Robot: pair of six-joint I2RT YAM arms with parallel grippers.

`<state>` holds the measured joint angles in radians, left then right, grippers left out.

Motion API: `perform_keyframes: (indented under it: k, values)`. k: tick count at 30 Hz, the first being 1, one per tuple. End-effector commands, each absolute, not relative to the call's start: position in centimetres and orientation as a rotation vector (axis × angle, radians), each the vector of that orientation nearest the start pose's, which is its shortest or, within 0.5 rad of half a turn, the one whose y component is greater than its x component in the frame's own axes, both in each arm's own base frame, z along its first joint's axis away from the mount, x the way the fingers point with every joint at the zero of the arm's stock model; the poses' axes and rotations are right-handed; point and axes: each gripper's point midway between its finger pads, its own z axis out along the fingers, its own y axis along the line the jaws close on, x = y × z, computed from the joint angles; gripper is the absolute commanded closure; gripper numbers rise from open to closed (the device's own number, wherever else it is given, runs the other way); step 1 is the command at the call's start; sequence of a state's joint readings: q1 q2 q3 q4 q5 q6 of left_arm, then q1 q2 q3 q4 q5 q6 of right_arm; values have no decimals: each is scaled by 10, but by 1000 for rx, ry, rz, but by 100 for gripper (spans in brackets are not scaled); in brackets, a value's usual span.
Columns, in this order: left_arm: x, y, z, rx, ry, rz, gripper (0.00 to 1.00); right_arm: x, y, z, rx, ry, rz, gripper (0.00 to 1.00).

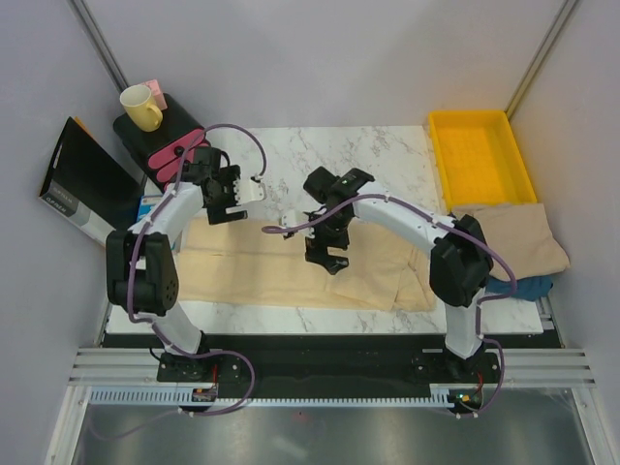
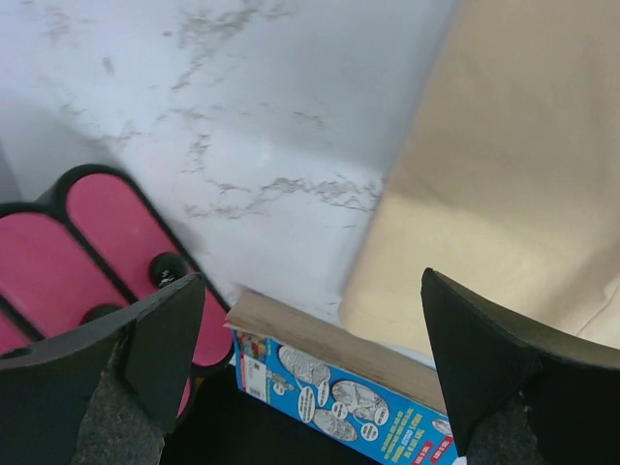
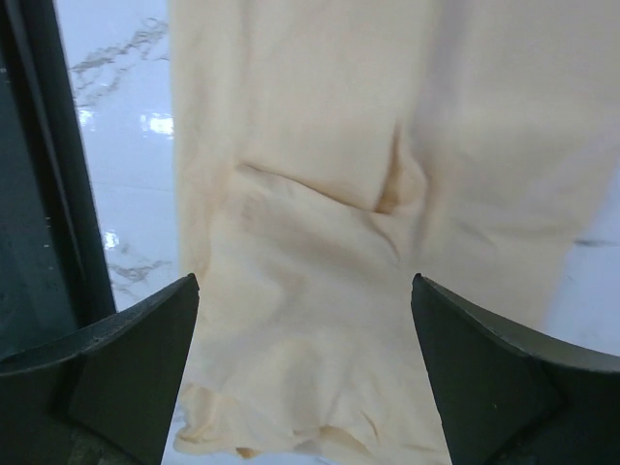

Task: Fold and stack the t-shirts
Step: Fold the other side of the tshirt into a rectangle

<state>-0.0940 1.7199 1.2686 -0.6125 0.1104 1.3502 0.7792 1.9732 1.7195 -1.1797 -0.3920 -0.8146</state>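
**Near edge.** One t-shirt (image 1: 262,266) lies spread across the front of the marble table (image 1: 320,155), long side left to right. Its near border runs close to the table's front edge.

**Right arm.** The right gripper (image 3: 303,283) hangs over the right-centre of this shirt. Its fingers are spread wide and hold nothing. The wrist view shows a puckered crease (image 3: 387,189) in the cloth ahead of the fingers and a ruffled border nearer the camera.

**Right side.** A second t-shirt (image 1: 518,242), tan, lies folded on the table's right end, over a blue cloth (image 1: 528,288).

**Left arm.** The left gripper (image 2: 310,281) is likewise spread and empty. It sits above the spread shirt's far-left border, with bare marble ahead and a blue box (image 2: 329,397) just beside the cloth.

**Far right.** The yellow tray (image 1: 480,155) is not touching the spread shirt.

**Assessment.** The step in hand appears to be taking hold for a fold. Each gripper should come down on a border, not mid-panel, and pinch every layer there. The right should flatten or avoid the pucker. Both should lift together so the fold line stays straight. The left must keep off the box.
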Motion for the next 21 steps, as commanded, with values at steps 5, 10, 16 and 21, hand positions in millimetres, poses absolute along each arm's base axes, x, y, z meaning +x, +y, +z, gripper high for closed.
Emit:
perform_keyframes:
  k: [5,10,16,21]
  values:
    - [447,-35,217,1290,1829,574,0,315,272,196,-1668,1966,305,2]
    - [427,-17,223,1054,1952,659,0,349,249,204,-1490,1974,113,2]
    - [410,-6,240,920,1858,711,0,379,238,186,-1404,2013,-54,2]
    - [397,13,255,879,1786,820,0,389,237,176,-1472,1998,-99,2]
